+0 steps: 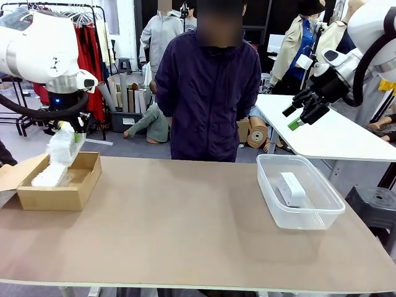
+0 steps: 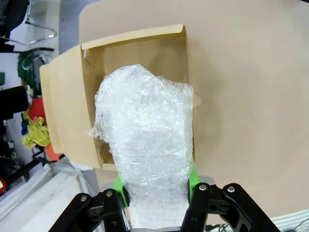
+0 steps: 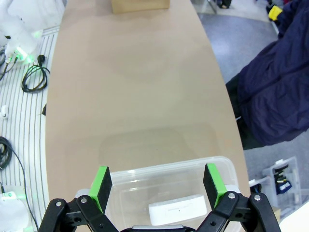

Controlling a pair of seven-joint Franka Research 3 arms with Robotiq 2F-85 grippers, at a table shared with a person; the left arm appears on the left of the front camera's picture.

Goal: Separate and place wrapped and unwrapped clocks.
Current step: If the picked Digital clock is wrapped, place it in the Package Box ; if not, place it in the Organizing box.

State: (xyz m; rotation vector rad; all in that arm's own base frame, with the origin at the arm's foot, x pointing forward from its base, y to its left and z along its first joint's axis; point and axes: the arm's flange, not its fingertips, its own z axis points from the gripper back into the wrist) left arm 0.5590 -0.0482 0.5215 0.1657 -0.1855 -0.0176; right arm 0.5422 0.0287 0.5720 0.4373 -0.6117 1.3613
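I count two clocks: one bare, one bubble-wrapped. Nearest, at the bottom of my right wrist view, my right end effector point(image 3: 157, 181) spreads its jaws wide and empty above the clear plastic bin point(image 3: 217, 166), where the unwrapped clock point(image 3: 176, 212) lies; the front view has that bin at lower right on the counter point(image 1: 185, 229). My left end effector point(image 2: 154, 186) pinches one wrapped clock point(image 2: 147, 145) over the cardboard box point(image 2: 72, 111) (its green pads hug the wrap's lower end). The front view adds a person point(image 1: 207, 93) standing beyond the far edge.
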